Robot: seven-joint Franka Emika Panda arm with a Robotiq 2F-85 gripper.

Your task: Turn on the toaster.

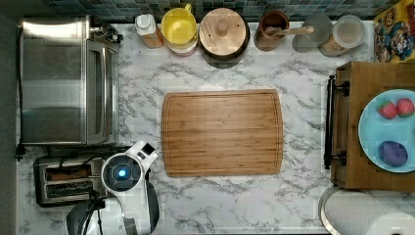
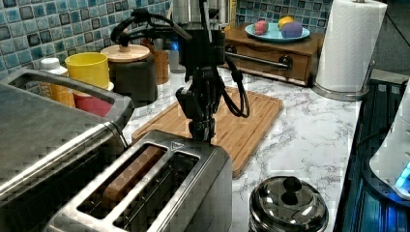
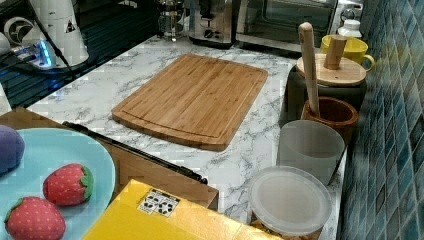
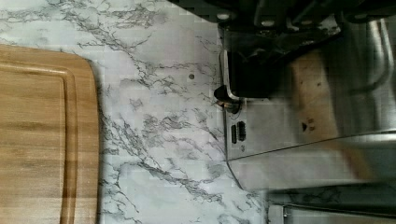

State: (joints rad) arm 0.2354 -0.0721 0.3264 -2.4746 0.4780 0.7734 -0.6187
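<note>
Pressing straight down matters: at lower centre of the left view, the gripper (image 2: 201,137) meets the toaster (image 2: 145,193) end; finger spread unclear.

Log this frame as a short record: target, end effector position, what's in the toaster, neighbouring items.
target: toaster, stainless steel, two top slots
end effector: end effector at the toaster's end nearest the cutting board, pointing down
slot contents: a brown slice in one slot, the other looks empty
neighbours: toaster oven beside the toaster; steel lidded pot on the counter in front
task status: cannot tell whether the lever is pressed
</note>
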